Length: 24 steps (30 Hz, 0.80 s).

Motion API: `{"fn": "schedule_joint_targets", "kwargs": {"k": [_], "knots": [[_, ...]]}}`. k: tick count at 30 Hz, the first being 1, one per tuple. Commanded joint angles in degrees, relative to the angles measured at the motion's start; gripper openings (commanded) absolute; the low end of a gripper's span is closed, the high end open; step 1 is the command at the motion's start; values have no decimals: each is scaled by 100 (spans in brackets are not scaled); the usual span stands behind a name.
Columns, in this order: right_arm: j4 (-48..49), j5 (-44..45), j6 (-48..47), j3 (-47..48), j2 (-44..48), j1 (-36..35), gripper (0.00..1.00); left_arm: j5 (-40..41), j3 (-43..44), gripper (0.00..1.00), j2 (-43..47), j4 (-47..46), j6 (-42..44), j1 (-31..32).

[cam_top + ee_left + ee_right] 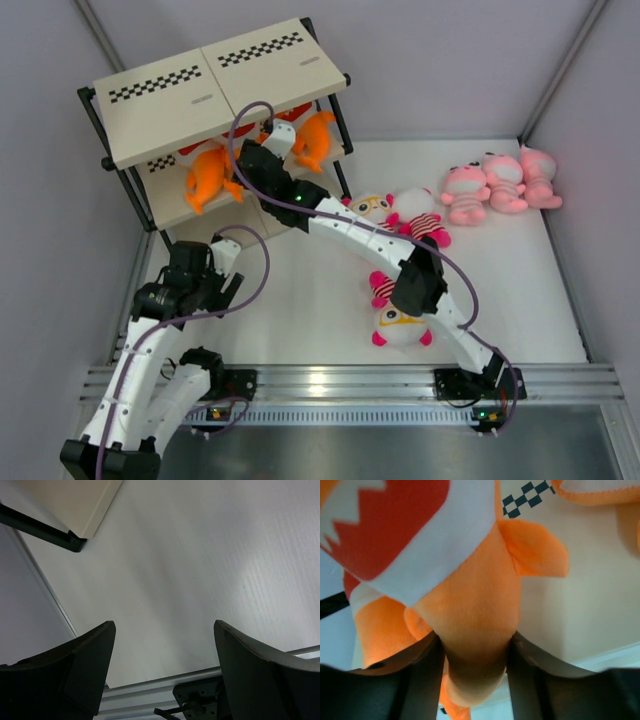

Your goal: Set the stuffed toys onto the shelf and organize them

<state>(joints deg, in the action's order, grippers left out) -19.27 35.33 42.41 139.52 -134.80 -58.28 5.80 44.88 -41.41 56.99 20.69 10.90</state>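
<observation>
1. My right claw [475, 647] is clamped on an orange toy [470, 600]; both fingers press into its plush body, and its white-and-red face fills the wrist view toward 11 o'clock
2. From above, the right arm runs from its base at 5 o'clock across the bench [300, 300] to the shelf [210, 90], which stands at 10 o'clock, and the claw is at the front of the middle tier
3. I cannot tell whether the held toy rests on the board or hangs just above it
4. In the right wrist view a beige board sits behind the toy, with a checkered strip [525, 497] at 1 o'clock
5. Two other orange toys lie on that middle tier, one [205, 175] at the claw's 8 o'clock and one [315, 140] at its 3 o'clock
6. My left claw [165, 630] hangs wide open with nothing between its fingers, over bare bench at about 8 o'clock, just in front of the shelf
7. Three pink toys lie side by side, touching, at 2 o'clock: [465, 192], [503, 182], [540, 177]
8. Three striped toys lie on the bench: one [420, 215] near the centre, one [372, 207] just beside it and half hidden by the right arm, and one [400, 322] toward 5 o'clock, partly under the arm
</observation>
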Motion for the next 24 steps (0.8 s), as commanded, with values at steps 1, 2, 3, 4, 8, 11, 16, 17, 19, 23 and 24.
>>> {"fn": "schedule_joint_targets", "kwargs": {"k": [1, 2, 3, 4, 8, 11, 16, 17, 19, 23, 24], "knots": [[55, -35, -137, 329, 262, 142, 51, -70, 91, 86, -34, -206, -153, 18], [37, -35, -163, 295, 296, 142, 53, -88, 91, 86, -43, -206, -144, 18], [2, -35, -181, 225, 349, 142, 54, -88, 99, 86, -51, -206, -153, 18], [37, 0, -198, 120, 532, 133, 54, -114, 108, 86, -60, -206, -170, 18], [476, 184, -242, -757, 1043, 115, 43, -167, 126, 86, -69, -197, -179, 18], [547, 220, -251, -787, 1132, 124, 23, -158, 126, 86, -69, -188, -197, 18], [494, 746, -663, -725, 1176, 1, 20, -158, 126, 86, -43, -197, -188, 9], [468, 782, -725, -681, 1167, -34, 21, -158, 117, 86, -34, -189, -179, 18], [459, 747, -726, -690, 1132, -17, 23, -167, 117, 86, -43, -197, -179, 18], [407, 589, -883, -506, 895, 36, 21, -150, 117, 86, -25, -197, -179, 18], [319, 528, -936, -409, 755, 45, 20, -150, 117, 86, -25, -197, -162, 18]]}}
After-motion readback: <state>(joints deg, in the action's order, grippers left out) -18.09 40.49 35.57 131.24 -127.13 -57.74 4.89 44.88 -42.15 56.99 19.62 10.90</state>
